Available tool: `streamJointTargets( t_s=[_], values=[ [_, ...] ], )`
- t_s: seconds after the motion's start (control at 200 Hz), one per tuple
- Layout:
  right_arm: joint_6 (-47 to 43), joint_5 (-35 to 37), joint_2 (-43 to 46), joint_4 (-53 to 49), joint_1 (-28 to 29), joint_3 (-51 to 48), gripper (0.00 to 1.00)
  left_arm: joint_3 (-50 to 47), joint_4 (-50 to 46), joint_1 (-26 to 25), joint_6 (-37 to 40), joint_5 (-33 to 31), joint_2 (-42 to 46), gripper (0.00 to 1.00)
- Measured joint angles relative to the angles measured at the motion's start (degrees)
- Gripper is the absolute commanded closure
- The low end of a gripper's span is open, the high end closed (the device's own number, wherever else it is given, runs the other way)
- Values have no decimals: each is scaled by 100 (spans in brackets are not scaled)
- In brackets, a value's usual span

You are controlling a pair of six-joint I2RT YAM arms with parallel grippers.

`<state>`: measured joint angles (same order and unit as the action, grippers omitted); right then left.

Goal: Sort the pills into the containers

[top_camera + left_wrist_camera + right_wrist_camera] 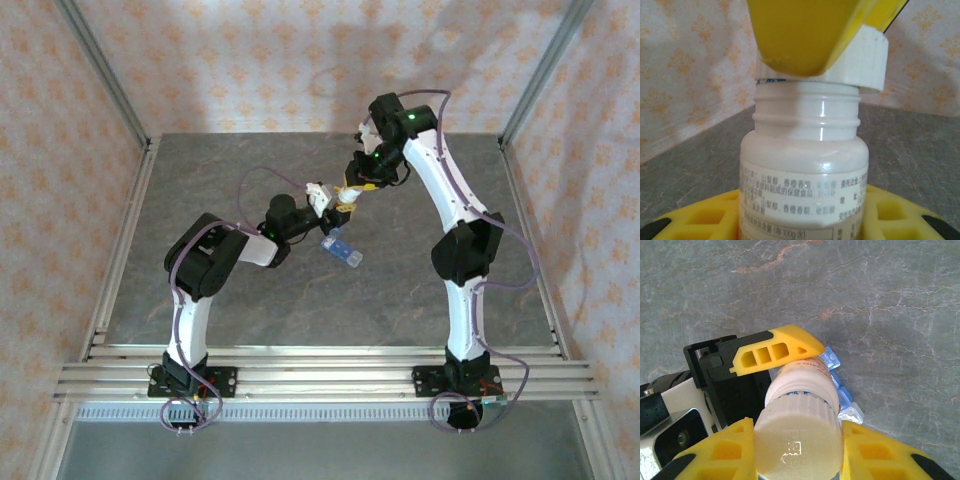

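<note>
The grey marbled desk [250, 300] sits inside patterned walls [300, 60], with an aluminium rail frame [300, 365] along its near edge. Both arms meet over the middle of the desk, and their end effectors crowd one another there.

The left end effector [335, 208] is clamped on the body of a white labelled bottle [805, 165], one yellow finger [700, 222] on each side. The right end effector [358, 188] is clamped from above on the bottle's ribbed white cap [797, 432]. The cap sits tilted, with the neck threads bare beneath it.

The pill box [341, 251], a translucent light-blue strip of joined compartments, lies flat on the desk. It is just on the near side of the left end effector and touches neither arm.

From the right wrist, the pill box [841, 391] lies below the held bottle, which hides part of it, and one left finger [775, 350] crosses beside the bottle. The left wrist view gives the label print and the gap under the cap. The overhead view places the strip on open desk. Whether its lids are up or down I cannot tell.
</note>
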<state>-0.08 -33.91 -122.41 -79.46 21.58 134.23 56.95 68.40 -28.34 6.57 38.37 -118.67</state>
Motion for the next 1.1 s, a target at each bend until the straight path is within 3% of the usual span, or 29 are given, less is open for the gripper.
streamJointTargets(
  t_s=[0.726, 1.101],
  values=[
    [24, -92, -192, 66, 0, -153, 69, -42, -219, -4, -92, 59, 35, 100],
    [310, -210, -133, 487, -46, -579, 61, -44, -520, 0, -111, -7, 35, 100]
  ],
)
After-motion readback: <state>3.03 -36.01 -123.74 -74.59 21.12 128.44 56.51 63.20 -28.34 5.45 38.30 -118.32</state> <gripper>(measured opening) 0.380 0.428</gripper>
